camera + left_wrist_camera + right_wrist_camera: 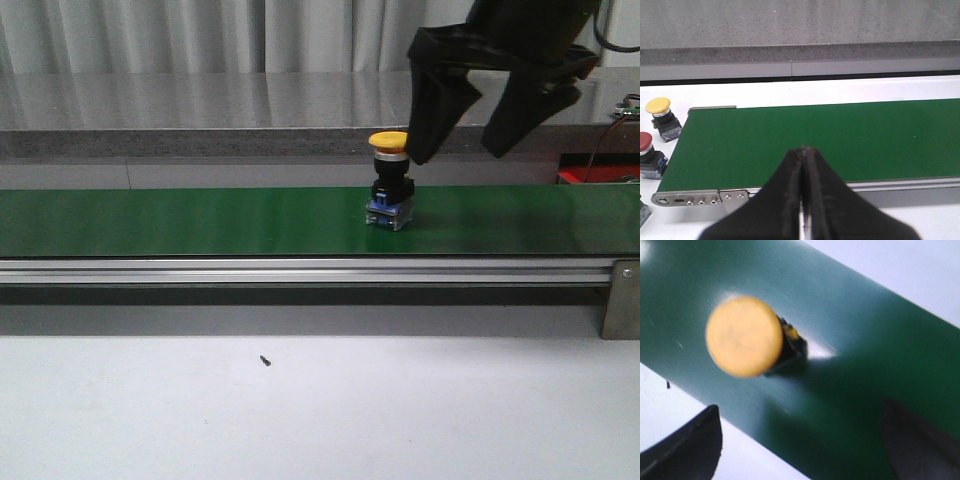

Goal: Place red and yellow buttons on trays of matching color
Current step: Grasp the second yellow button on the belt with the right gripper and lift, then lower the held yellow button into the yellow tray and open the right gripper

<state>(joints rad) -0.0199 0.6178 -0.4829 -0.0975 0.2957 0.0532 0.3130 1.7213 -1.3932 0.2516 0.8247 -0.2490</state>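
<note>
One red tray (597,176) corner shows, mostly hidden.

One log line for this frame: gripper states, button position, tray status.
right gripper: open, above and beside yellow button | button: upright on green belt, ungrasped | left gripper: shut, empty | red tray: edge visible

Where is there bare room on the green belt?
The long green conveyor belt is bare left of the upright yellow-capped push button. Right of it, the open right claw hangs just over the belt, crowding that side.
</note>
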